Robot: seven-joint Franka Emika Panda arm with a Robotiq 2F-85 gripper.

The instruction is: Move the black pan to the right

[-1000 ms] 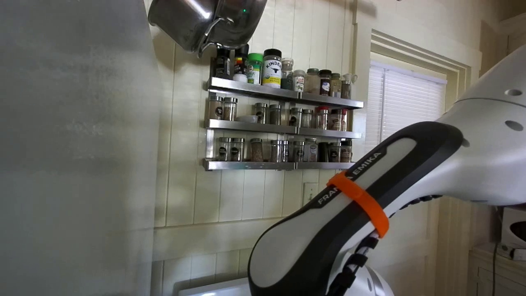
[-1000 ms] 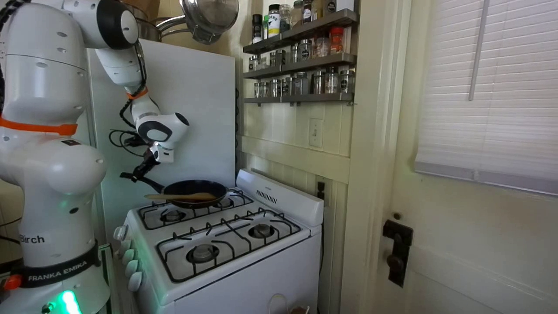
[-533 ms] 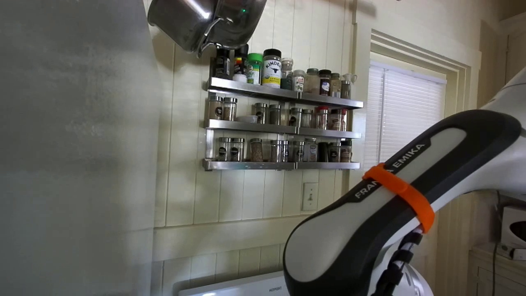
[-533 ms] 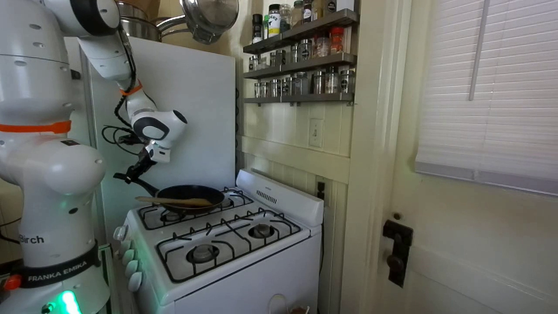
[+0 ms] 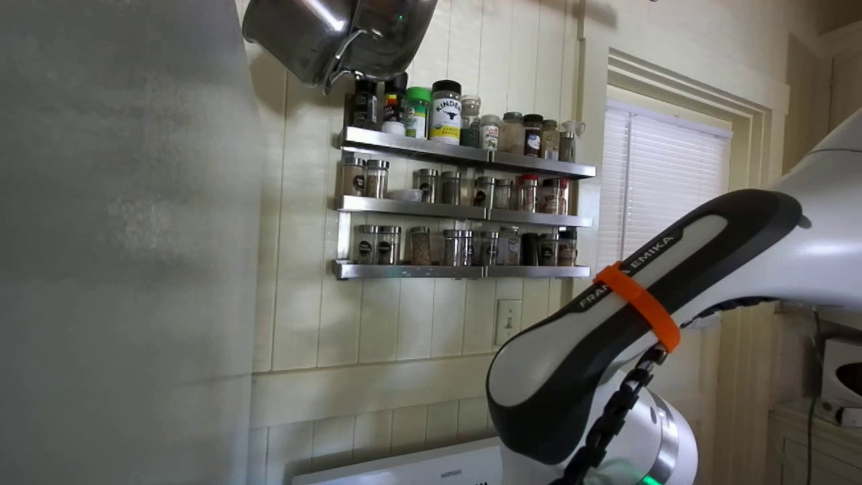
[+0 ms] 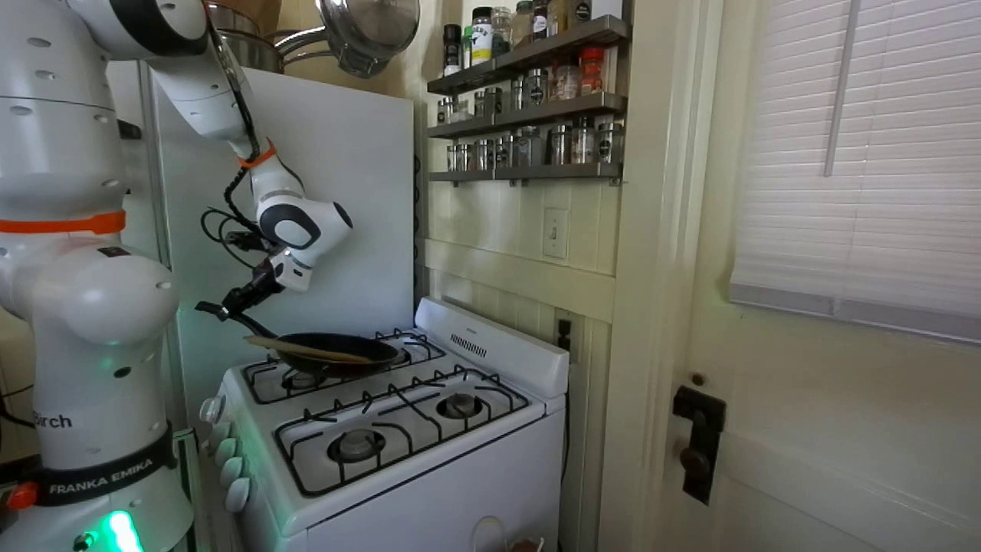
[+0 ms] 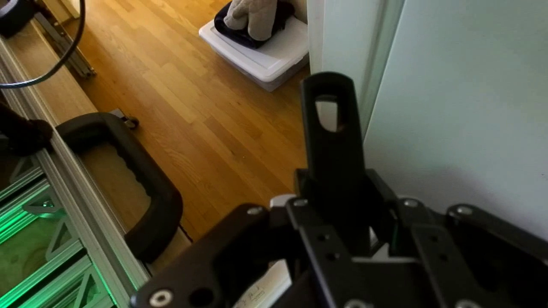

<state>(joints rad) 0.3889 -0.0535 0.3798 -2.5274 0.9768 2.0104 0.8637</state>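
The black pan [image 6: 349,345] is over the far burner grate of the white stove [image 6: 429,491] in an exterior view, its handle sloping up to the left. Whether its base touches the grate I cannot tell. A wooden utensil [image 6: 306,351] lies across the pan with its end over the rim. My gripper [image 6: 232,307] is shut on the pan's handle near its end. In the wrist view the handle [image 7: 332,158], with a hole at its tip, sticks out between the fingers of the gripper [image 7: 338,188]; the pan's bowl is hidden there. In an exterior view only my arm [image 5: 572,343] shows.
A white fridge side [image 6: 345,192] stands close behind the gripper. The near burner grate [image 6: 402,425] lies on the stove's closer half. The stove's back panel [image 6: 494,341] rises along the wall. Spice shelves [image 6: 529,115] and a steel pan [image 6: 375,31] are higher up.
The pan has shifted slightly left and toward the stove's front with my gripper, and now tilts more, handle end up. The wooden utensil has turned in it. The wrist has swung lately back right.
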